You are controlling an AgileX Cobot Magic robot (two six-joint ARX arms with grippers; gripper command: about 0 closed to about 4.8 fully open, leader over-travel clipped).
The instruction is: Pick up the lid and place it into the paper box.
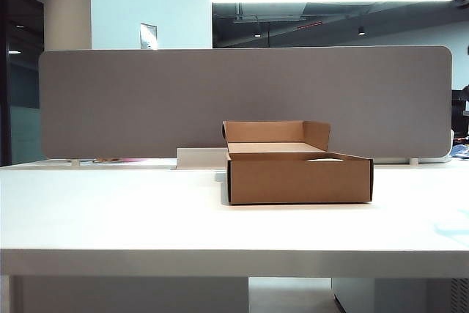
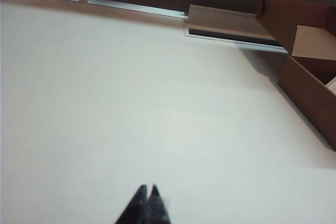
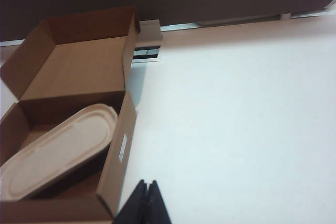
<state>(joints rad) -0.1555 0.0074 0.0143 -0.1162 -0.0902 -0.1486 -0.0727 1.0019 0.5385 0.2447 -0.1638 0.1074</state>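
The brown paper box [image 1: 299,179] stands open in the middle of the white table, its flaps upright. The cream-white lid [image 3: 58,152] lies inside the paper box [image 3: 118,145], tilted, one rounded end leaning up on the box wall; in the exterior view only a pale sliver of the lid [image 1: 326,159] shows above the rim. My right gripper [image 3: 147,184] is shut and empty, over bare table just beside the box's outer wall. My left gripper [image 2: 148,188] is shut and empty, over bare table well away from the paper box [image 2: 310,90]. Neither arm shows in the exterior view.
A grey partition [image 1: 245,100] runs along the table's far edge. A small white block [image 1: 201,157] sits at its foot just behind the box. The table's front edge [image 1: 234,254] is near the camera.
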